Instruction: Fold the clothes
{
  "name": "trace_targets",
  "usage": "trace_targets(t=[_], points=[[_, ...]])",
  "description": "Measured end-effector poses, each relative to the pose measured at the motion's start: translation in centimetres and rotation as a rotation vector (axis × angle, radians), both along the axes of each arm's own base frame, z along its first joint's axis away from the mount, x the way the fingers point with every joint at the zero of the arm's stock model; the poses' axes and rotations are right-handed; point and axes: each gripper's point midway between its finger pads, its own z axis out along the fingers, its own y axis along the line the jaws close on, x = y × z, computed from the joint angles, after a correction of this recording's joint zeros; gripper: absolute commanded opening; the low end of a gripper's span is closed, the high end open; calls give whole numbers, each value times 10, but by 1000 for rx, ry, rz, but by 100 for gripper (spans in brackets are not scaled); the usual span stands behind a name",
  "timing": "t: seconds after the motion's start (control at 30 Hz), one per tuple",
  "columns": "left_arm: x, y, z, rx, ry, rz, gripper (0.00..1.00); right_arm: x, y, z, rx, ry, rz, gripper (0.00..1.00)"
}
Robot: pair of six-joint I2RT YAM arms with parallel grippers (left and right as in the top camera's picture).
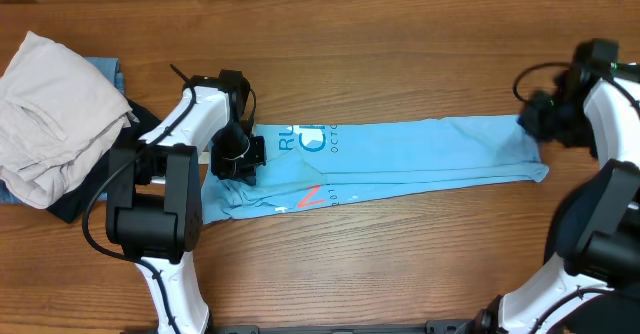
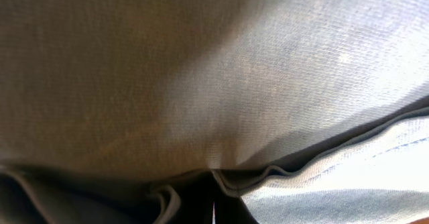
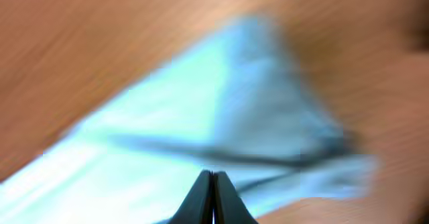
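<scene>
The limp, light T-shirt (image 1: 400, 154) is lying in a long strip across the tabletop (image 1: 400, 54), its end corners looking best to grip. The left tool (image 1: 238, 156) is pinching one end; the right tool (image 3: 213, 176) is sitting closed at the other.

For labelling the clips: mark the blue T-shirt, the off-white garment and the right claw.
blue T-shirt (image 1: 420, 154): overhead view, middle of the long folded strip.
off-white garment (image 1: 55, 114): overhead view, top of the crumpled pile.
right claw (image 3: 213, 177): right wrist view, where the shut fingertips meet.
</scene>
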Motion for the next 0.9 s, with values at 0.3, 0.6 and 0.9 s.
trace_targets(t=[0.3,0.6,0.9], points=[[0,0,0,-2,-1,1,5,-9,245,8,100,-103,773,4],[1,0,0,-9,-1,7,5,-42,298,-63,4,34,1059,4],[1,0,0,-9,-1,7,5,-57,309,-60,79,60,1083,4]])
